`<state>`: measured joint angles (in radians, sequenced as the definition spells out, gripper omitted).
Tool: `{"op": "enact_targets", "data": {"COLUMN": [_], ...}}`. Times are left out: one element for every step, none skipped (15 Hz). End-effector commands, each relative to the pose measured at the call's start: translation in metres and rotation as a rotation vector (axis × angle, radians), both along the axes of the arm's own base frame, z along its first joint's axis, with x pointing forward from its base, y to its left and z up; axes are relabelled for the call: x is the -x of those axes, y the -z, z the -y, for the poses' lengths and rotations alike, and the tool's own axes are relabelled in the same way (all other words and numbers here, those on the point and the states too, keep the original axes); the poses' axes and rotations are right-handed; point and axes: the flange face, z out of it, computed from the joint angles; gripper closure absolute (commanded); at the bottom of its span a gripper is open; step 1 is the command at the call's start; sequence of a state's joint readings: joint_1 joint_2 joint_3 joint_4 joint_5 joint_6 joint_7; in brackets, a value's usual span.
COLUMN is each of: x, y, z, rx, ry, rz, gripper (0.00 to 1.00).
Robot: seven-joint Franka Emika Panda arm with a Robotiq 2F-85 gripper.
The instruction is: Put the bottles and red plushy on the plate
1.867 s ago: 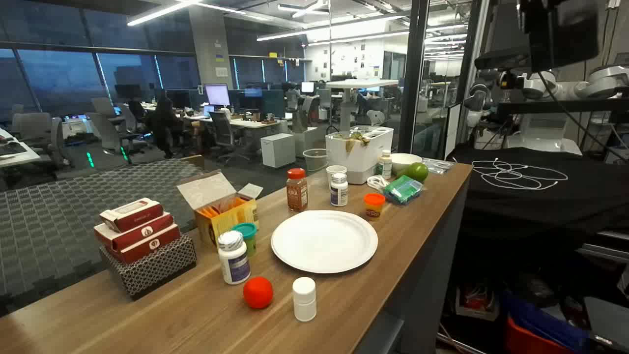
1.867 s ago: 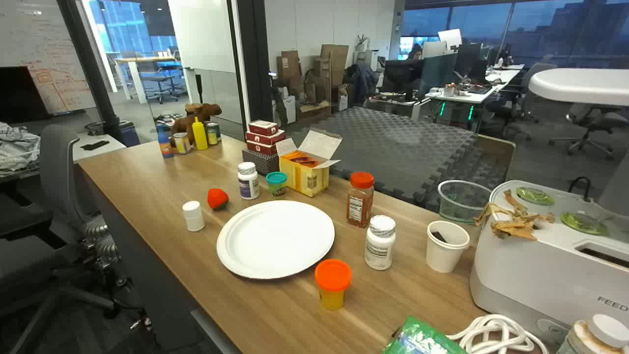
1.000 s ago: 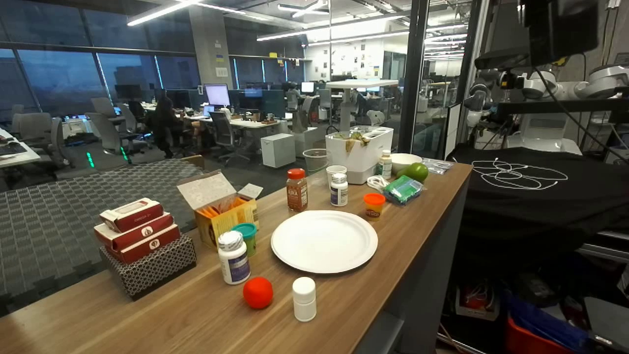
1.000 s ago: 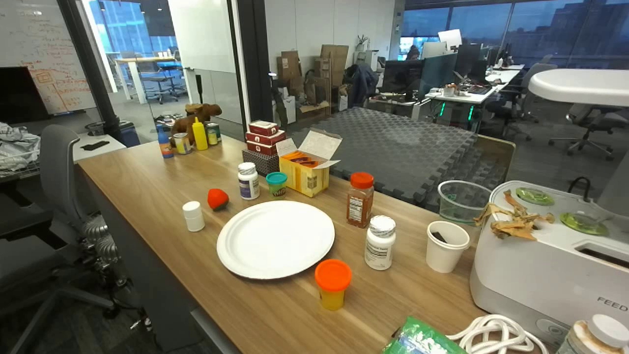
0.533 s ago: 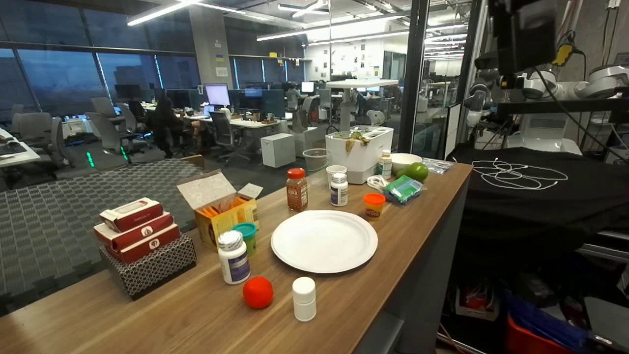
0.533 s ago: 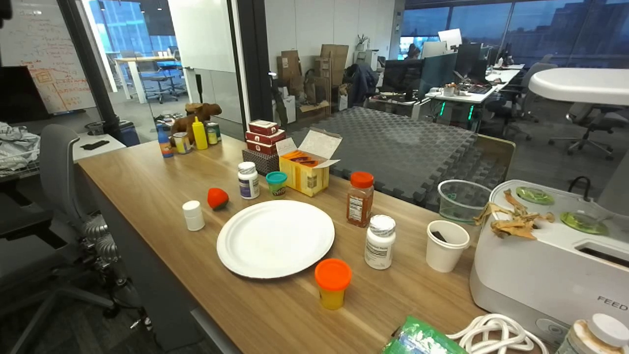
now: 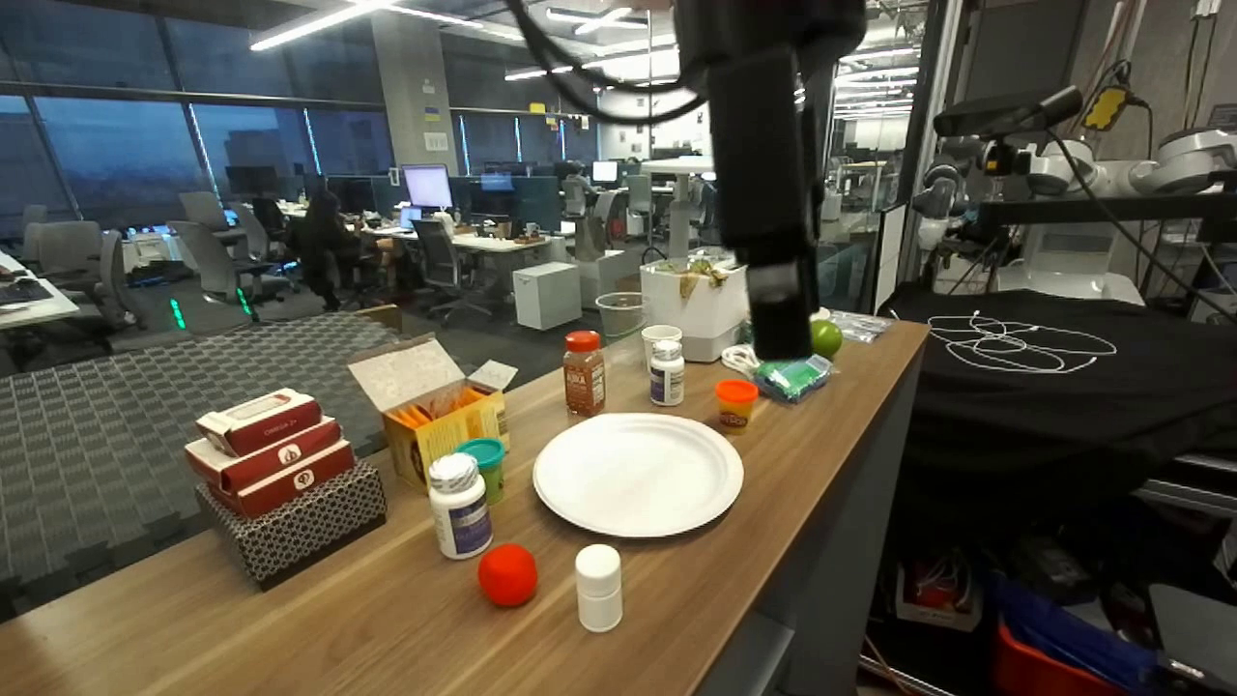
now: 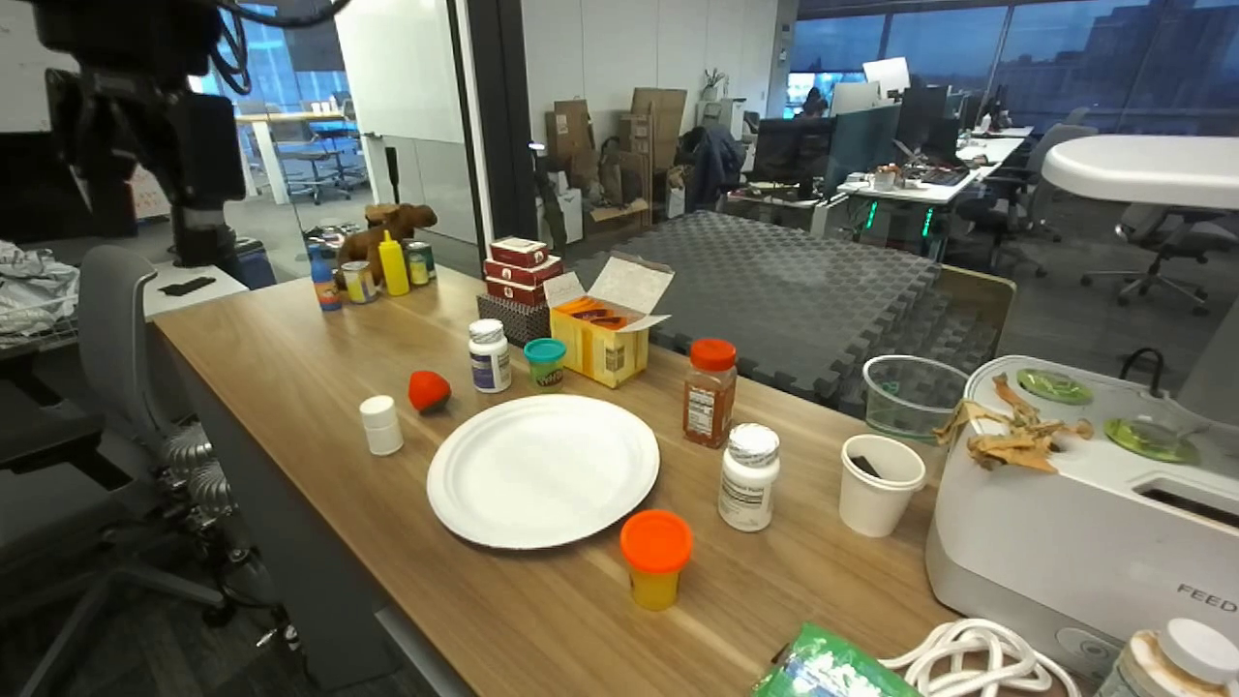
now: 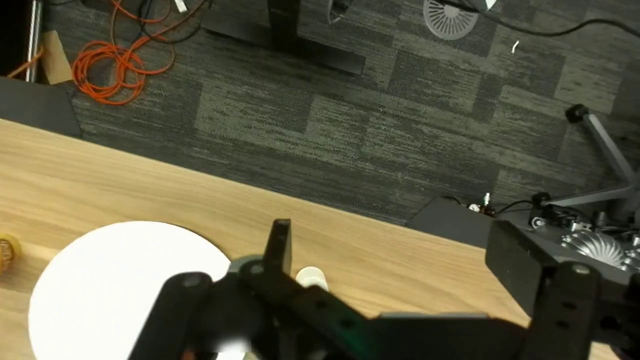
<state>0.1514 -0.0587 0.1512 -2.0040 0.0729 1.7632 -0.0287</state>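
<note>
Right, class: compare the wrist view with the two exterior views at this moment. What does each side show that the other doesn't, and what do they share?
Only the wrist view shows the coiled orange cable on the floor.
Only the exterior views clearly show the red plushy, the stack of red-and-white boxes and the white cup.
All share the plate, the wooden tabletop, the gripper and the small white bottle.
</note>
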Motion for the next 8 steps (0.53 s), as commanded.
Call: {"op": "enact_targets", "data": {"x": [-0.016, -0.019, -0.021, -0.024, -0.026, -0.029, -0.032, -0.034], "y": [0.04, 0.052, 0.063, 0.073, 0.082, 0.091, 0.097, 0.103], "z": [-0.031, -0.038, -0.043, -0.047, -0.049, -0.05, -0.05, -0.048], "rx": [-0.053, -0.055, -0.057, -0.061, -0.062, -0.054, -0.053, -0.039], "ry": [-0.012, -0.012, -0.009, 0.001, 0.015, 0.03, 0.046, 0.058], "rz": [0.034, 0.054, 0.079, 0.104, 0.122, 0.154, 0.17, 0.197], "gripper": [0.0, 0.0, 0.0, 0.0, 0.0, 0.0, 0.0, 0.0]}}
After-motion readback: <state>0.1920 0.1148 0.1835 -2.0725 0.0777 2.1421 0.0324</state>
